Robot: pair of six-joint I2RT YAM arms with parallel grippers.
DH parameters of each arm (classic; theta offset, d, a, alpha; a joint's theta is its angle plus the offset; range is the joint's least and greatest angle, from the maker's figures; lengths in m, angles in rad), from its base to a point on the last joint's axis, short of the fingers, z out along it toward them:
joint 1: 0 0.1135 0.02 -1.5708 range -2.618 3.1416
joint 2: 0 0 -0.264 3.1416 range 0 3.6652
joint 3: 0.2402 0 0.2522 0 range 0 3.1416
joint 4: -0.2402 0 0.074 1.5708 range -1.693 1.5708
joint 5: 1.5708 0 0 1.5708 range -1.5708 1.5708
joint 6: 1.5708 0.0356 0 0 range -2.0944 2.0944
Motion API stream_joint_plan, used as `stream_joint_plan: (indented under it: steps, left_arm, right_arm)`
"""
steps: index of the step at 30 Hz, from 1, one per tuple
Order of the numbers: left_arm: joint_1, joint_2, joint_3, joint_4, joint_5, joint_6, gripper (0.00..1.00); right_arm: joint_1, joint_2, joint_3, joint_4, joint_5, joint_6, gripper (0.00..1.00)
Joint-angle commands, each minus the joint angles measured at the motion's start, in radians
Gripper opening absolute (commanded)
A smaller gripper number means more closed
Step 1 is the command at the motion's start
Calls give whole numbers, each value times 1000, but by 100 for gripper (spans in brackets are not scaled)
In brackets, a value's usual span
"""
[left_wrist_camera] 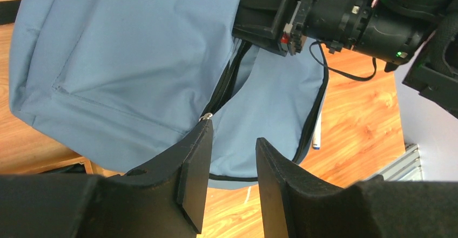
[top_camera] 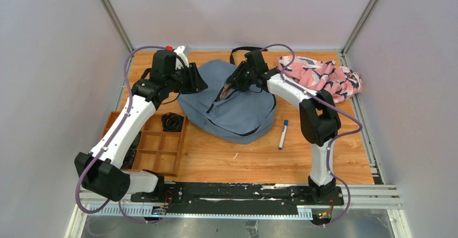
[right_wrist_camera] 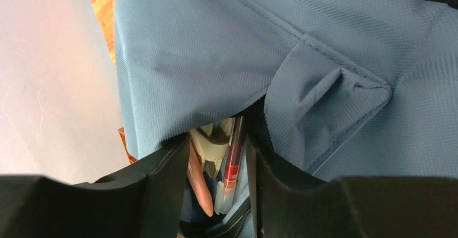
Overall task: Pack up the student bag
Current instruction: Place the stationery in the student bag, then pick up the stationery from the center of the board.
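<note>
The grey-blue student bag (top_camera: pixel 237 114) lies flat at the table's middle, its dark zipper partly open at the top. My right gripper (top_camera: pixel 227 91) is at that opening. In the right wrist view its fingers (right_wrist_camera: pixel 216 141) are open around a small bundle: a red pen (right_wrist_camera: pixel 232 157), a pinkish pen (right_wrist_camera: pixel 199 187) and a cream-and-black item, under the bag's fabric (right_wrist_camera: pixel 324 43). My left gripper (top_camera: pixel 201 84) hovers at the bag's upper left edge, open and empty (left_wrist_camera: pixel 233 133), above the fabric (left_wrist_camera: pixel 135 60) and beside a metal zipper pull (left_wrist_camera: pixel 205 117).
A white pen with a blue cap (top_camera: pixel 282 134) lies on the wood right of the bag. A pink-white-navy cloth (top_camera: pixel 321 79) is bunched at the back right. A wooden divided tray (top_camera: pixel 156 151) at the left holds a black coiled cable (top_camera: pixel 173 122).
</note>
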Motion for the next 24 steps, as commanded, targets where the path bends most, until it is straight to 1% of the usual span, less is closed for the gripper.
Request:
stream_joint_plan:
  steps: [1, 2, 6, 9, 12, 15, 16, 20, 22, 24]
  left_arm:
    - [3, -26, 6, 4, 14, 5, 42]
    - [3, -24, 6, 5, 17, 5, 42]
    - [3, -15, 12, 8, 29, 7, 42]
    - [3, -11, 17, 10, 30, 12, 42]
    - [3, -5, 16, 16, 39, 17, 42]
    - [3, 8, 12, 24, 57, 20, 42]
    - [3, 15, 14, 26, 67, 22, 42]
    - [0, 41, 28, 27, 101, 38, 43]
    - [-5, 47, 33, 27, 96, 45, 43]
    - [-9, 50, 39, 27, 90, 48, 44]
  right_arm:
    - [17, -113, -67, 37, 22, -65, 52]
    - [15, -128, -64, 34, 7, -91, 55]
    - [10, -204, -27, -56, -24, -235, 55]
    - [1, -320, -52, -156, 18, -378, 55]
    - [-24, -469, -215, -223, 175, -476, 56]
    - [-86, -619, -426, -260, 339, -534, 59]
    - [-113, -657, -491, -284, 370, -546, 60]
    - [-246, -766, -684, -385, 373, -567, 60]
    - [-277, -797, -752, -389, 346, -590, 62]
    - [-291, -784, -784, -389, 293, -608, 62]
